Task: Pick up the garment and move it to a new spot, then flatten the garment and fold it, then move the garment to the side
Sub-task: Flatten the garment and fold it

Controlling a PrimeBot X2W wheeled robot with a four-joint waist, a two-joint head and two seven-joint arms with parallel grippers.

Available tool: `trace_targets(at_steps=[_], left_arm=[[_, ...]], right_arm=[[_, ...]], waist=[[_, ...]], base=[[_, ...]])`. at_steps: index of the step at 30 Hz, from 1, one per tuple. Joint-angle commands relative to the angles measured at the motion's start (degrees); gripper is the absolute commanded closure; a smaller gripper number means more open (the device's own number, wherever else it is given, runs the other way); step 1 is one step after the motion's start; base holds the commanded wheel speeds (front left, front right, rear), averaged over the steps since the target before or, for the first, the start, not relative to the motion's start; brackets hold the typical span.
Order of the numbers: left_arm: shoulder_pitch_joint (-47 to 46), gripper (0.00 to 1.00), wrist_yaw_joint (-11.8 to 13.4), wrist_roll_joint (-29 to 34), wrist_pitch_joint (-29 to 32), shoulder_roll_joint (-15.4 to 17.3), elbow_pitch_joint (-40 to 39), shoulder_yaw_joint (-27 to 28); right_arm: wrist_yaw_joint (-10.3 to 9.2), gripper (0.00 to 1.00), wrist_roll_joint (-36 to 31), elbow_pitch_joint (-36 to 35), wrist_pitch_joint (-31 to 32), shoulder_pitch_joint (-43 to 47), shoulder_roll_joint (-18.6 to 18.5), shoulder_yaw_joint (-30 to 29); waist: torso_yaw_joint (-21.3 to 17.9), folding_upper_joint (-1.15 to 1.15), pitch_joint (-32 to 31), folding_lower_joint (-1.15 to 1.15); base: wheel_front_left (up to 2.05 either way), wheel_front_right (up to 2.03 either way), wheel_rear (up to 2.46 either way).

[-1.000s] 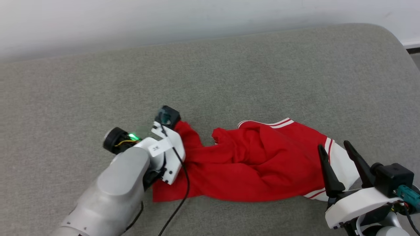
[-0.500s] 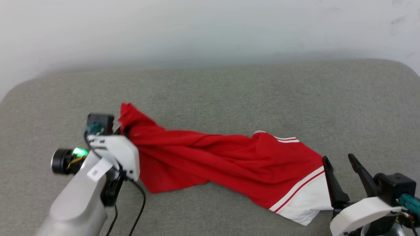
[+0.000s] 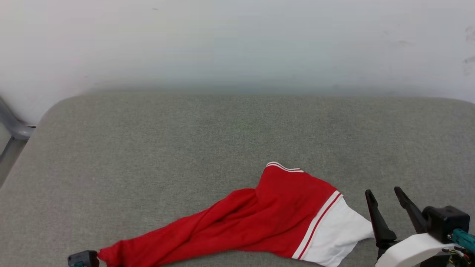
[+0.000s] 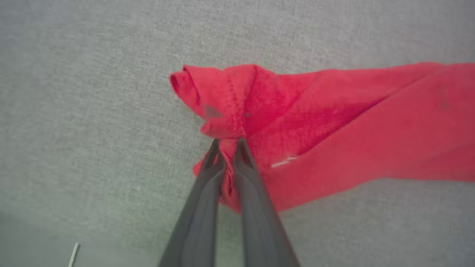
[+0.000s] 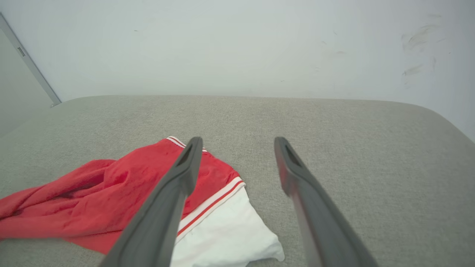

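Note:
The garment (image 3: 259,222), a red shirt with a white sleeve and red-white striped trim, lies stretched out along the front of the grey cushion (image 3: 207,141). In the left wrist view my left gripper (image 4: 227,142) is shut on a bunched red corner of the garment (image 4: 334,118), which trails off to the right. At the lower right of the head view my right gripper (image 3: 384,193) stands open just right of the white sleeve (image 3: 334,233), apart from it. The right wrist view shows the right gripper (image 5: 237,142) with nothing between its fingers and the garment (image 5: 111,193) to its left.
A pale wall (image 3: 237,44) runs behind the cushion's far edge. A grey metal bar (image 3: 13,128) shows past the cushion's left corner. Bare grey cushion stretches behind and to the right of the shirt.
The head camera has turned and lifted, so the scene sits lower and the wall fills more. My left gripper has dragged the red end of the shirt leftward, stretching it out. The right gripper stayed open.

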Motion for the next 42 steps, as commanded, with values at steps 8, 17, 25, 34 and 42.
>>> trace_targets(at_steps=[8,17,25,34,42], left_arm=[[2.1,0.00,-0.4,0.7,-3.1,-0.8,-2.4,-0.5],[-1.2,0.00,0.1,8.2,-15.1,-1.1,-7.0,-0.6],[-8.0,0.00,-3.3,12.0,-14.0,-1.2,-11.4,-3.9],[-21.2,0.00,-11.5,11.4,-2.2,-2.8,-8.8,-10.4],[-29.9,0.00,-19.1,7.7,14.3,-4.3,-1.2,-16.0]], right_arm=[[-0.02,0.00,-0.5,-1.3,1.1,0.6,0.1,0.5],[-0.02,0.00,-0.3,-1.7,1.2,0.7,0.1,0.7],[-0.03,0.00,-0.3,-2.0,1.3,0.5,0.1,0.5],[-0.02,0.00,-0.7,-2.5,1.7,-1.5,0.1,0.5],[-0.02,0.00,-0.4,-1.9,1.2,-3.4,0.1,0.9]], waist=[[0.2,0.00,-1.0,0.01],[-1.0,0.00,-1.9,0.01],[-2.3,0.00,-1.1,0.01],[-4.6,0.00,2.3,0.01],[-6.4,0.00,6.6,0.01]], base=[[0.00,0.00,0.00],[0.00,0.00,0.00],[0.00,0.00,0.00],[0.00,0.00,0.00],[0.00,0.00,0.00]])
